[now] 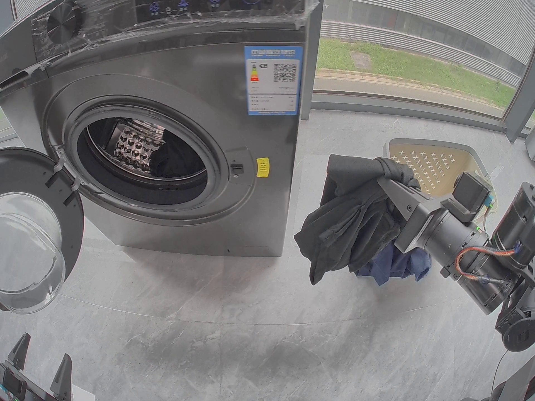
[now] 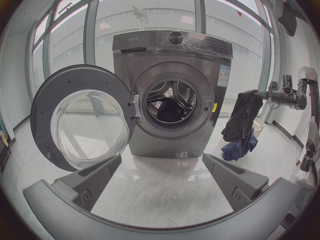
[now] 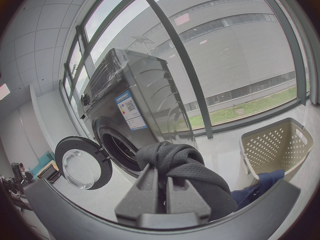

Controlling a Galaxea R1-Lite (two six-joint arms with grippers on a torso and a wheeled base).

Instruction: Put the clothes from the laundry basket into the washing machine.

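My right gripper [image 1: 390, 187] is shut on a dark grey garment [image 1: 351, 218], which hangs in the air in front of the beige laundry basket [image 1: 440, 160]. In the right wrist view the garment [image 3: 181, 165] bunches between the closed fingers [image 3: 176, 197]. A blue garment [image 1: 398, 264] dangles below the grey one, over the basket's near edge. The washing machine [image 1: 184, 84] stands to the left with its door [image 1: 30, 235] swung open and dark clothing inside the drum [image 1: 167, 160]. My left gripper [image 2: 160, 175] is open and held low, facing the machine [image 2: 171, 104].
The grey tiled floor [image 1: 234, 318] stretches between the machine and the basket. A window wall [image 1: 423, 45] runs behind the basket. The open door juts out at the left of the machine's front.
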